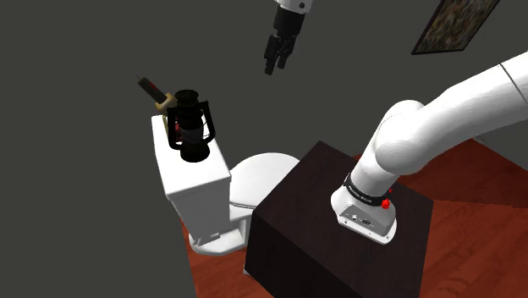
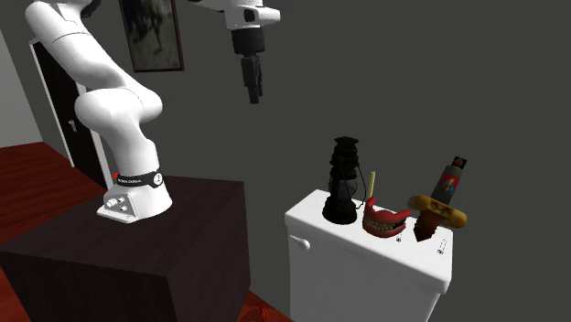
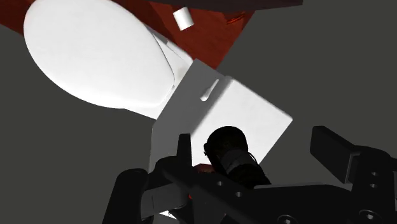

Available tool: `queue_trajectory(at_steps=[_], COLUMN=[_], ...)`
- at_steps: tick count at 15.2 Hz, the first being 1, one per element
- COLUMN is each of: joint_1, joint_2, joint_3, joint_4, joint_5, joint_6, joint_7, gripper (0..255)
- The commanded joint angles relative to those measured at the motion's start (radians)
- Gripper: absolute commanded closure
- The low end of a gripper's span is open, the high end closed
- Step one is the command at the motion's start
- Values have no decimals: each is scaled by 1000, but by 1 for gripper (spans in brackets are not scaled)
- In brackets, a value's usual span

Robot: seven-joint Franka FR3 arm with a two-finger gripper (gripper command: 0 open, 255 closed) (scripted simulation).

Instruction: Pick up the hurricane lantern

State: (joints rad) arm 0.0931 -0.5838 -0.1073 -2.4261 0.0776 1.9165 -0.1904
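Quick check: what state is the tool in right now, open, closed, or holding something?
Tool: open, holding nothing; it hangs in the air higher than and well to the side of the black hurricane lantern, which stands on the white toilet tank.

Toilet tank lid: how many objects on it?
3, along the toilet tank in the second exterior view: black lantern at the left end, red toothed object in the middle, dagger-like object at the right end. Smaller items behind could be hidden.
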Motion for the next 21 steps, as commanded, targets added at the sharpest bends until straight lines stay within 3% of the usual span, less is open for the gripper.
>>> queue_trajectory(at_steps=[1, 11, 21], joint_1=[19, 137, 207], joint_2=[62, 376, 674], joint_3=[-16, -49, -21], joint_4=[9, 107, 312], joint_5=[7, 121, 308], joint_6=[82, 417, 604], joint_7=[-62, -349, -661], gripper=[0, 0, 0])
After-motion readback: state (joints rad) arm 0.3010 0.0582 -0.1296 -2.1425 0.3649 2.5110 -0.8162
